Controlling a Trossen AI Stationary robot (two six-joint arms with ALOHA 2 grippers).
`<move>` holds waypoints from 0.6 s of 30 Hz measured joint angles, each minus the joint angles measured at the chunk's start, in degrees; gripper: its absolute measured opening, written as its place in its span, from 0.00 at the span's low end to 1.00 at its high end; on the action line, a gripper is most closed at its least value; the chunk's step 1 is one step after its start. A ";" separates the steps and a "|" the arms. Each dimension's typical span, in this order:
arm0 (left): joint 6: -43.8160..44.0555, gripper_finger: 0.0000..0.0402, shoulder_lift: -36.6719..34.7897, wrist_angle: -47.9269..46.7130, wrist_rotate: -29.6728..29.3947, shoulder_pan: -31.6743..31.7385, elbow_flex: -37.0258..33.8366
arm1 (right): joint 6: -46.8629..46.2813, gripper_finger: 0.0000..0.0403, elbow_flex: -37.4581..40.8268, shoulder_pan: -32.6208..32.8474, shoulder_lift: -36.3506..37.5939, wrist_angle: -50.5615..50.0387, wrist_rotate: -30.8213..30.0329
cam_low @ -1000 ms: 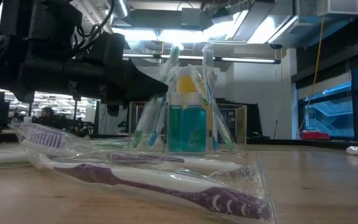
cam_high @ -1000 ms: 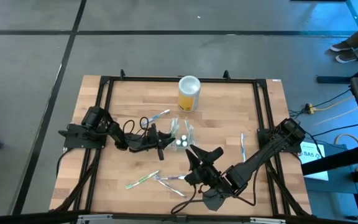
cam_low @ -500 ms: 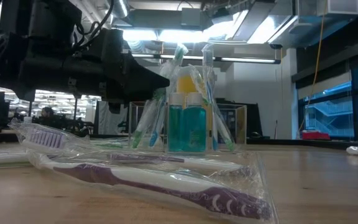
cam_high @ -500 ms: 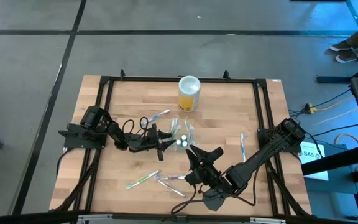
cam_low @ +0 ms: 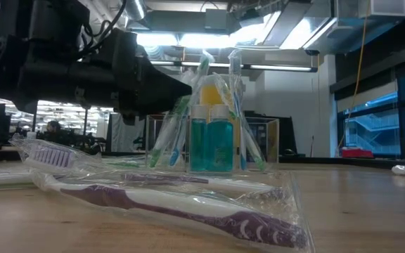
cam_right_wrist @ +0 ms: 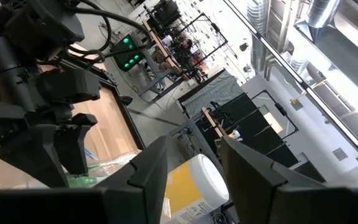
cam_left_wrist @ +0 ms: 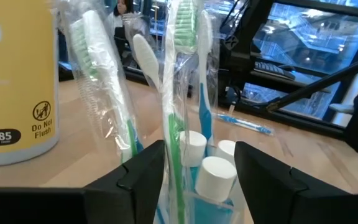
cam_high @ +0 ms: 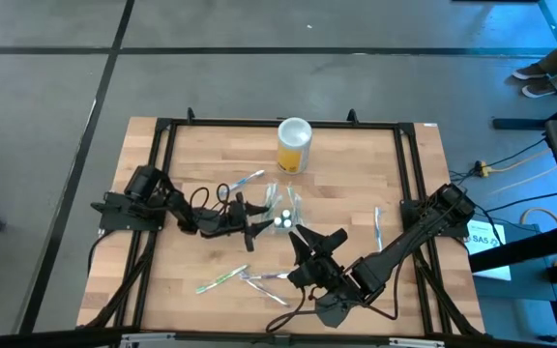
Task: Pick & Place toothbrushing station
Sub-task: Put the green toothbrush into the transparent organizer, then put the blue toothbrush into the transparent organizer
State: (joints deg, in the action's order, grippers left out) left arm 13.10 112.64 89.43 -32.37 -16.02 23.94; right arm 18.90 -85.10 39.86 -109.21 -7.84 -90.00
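Observation:
The toothbrushing station [cam_high: 280,208], a clear container, stands upright on the wood at mid-table. It holds wrapped toothbrushes [cam_left_wrist: 176,93] and teal bottles with white caps [cam_low: 213,144]. My left gripper [cam_high: 257,220] lies level at the station's left side, open. In the left wrist view its fingers [cam_left_wrist: 143,171] flank a wrapped green toothbrush and the bottle caps [cam_left_wrist: 215,174]; I cannot tell whether a finger touches the wrap. My right gripper [cam_high: 304,238] hangs above the table just near of the station, open, with nothing between its fingers [cam_right_wrist: 146,168].
A yellow canister with a white lid [cam_high: 294,145] stands at the far edge behind the station. Wrapped toothbrushes lie loose on the wood: a purple one [cam_low: 167,204] near the front, a green one [cam_high: 222,280], another at the right [cam_high: 377,227] and one far left of the station [cam_high: 249,179].
My left gripper has stayed beside the station. In the low view its finger has shifted outward, and the wrapped green toothbrush standing in the station has tipped a little toward the right. My right gripper has kept still.

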 joint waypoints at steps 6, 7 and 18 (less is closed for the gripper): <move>-3.39 0.48 -1.27 0.19 -2.75 -1.72 0.00 | 0.00 0.36 0.00 0.57 0.06 0.00 0.01; -4.25 0.48 -1.82 0.22 -2.81 -1.99 0.00 | 0.01 0.36 0.00 0.73 0.21 -0.12 0.01; -14.59 0.48 -12.44 -4.30 -6.78 -6.01 -0.11 | -1.47 0.29 0.00 2.91 3.61 0.02 0.00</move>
State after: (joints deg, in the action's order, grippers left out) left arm -1.48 100.20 85.13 -39.15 -22.04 23.83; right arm 17.43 -85.10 42.76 -105.59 -7.81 -90.00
